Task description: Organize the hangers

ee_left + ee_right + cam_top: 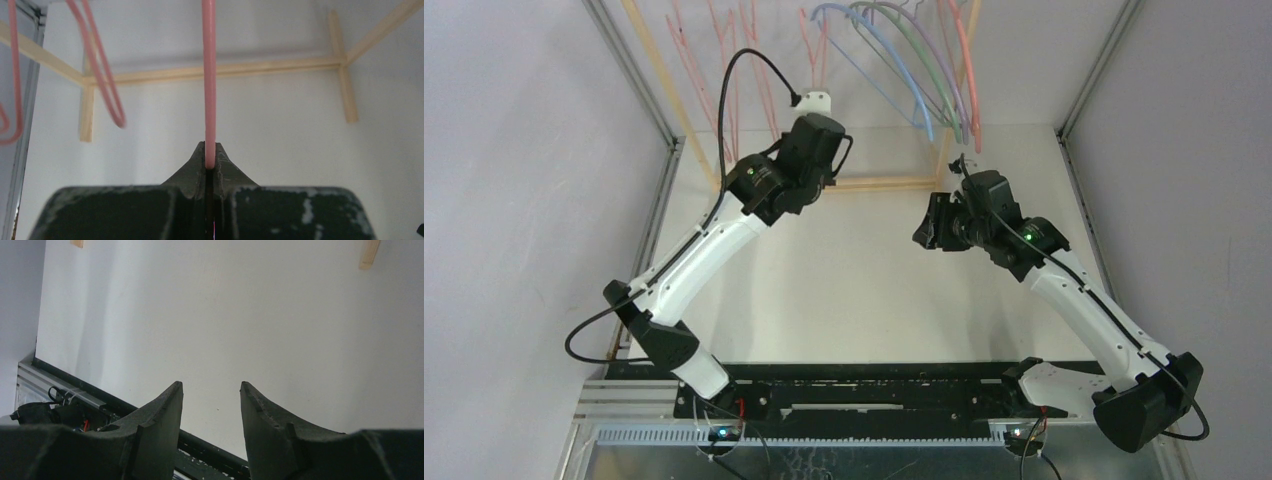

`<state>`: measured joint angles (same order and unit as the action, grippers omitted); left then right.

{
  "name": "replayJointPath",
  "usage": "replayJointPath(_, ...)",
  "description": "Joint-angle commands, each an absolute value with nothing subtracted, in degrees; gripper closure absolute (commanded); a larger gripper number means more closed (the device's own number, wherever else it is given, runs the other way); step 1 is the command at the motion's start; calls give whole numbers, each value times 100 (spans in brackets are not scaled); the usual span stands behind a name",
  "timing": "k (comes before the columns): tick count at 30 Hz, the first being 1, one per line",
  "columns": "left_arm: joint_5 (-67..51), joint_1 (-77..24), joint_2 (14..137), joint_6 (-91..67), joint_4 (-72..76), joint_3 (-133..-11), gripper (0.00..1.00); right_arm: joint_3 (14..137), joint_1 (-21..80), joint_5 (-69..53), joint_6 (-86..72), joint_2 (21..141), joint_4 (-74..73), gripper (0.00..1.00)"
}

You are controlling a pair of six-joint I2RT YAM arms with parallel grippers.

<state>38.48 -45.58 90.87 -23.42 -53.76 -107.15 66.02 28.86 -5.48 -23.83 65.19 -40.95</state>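
Note:
Several hangers hang in a row at the back in the top view: salmon-pink ones [724, 60] on the left, then blue [894, 75], green [934, 70], lavender [951, 85] and one more pink [969, 70] on the right. My left gripper [210, 156] is shut on the thin bar of a pink hanger [209, 75], which rises straight up from the fingertips. In the top view this gripper [816, 112] reaches up under the rack. My right gripper [211, 390] is open and empty; it hovers over the table at centre right [931, 228].
The wooden rack frame [884, 184] stands at the back of the table; its bars also show in the left wrist view [225, 70]. Two more pink hangers [102, 75] hang to the left of the held one. A black base rail [874, 385] runs along the near edge.

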Motion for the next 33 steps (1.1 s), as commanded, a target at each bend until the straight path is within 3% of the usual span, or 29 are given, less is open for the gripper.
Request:
replayJointPath(1,3983,-4335,9337,-1699,-4807,-11401,100,6592,2756,-570,-2304,6381,-3962,46)
replayJointPath(26,3112,-3204,10761,-1172,-4657,-13122,100,6598,2244,-904,-2290,6680,-3946,46)
replayJointPath(33,2876,-3115,10873,-1246,-4580,-12895,100,6592,2150,-900,-2293,6689,-3972,46)
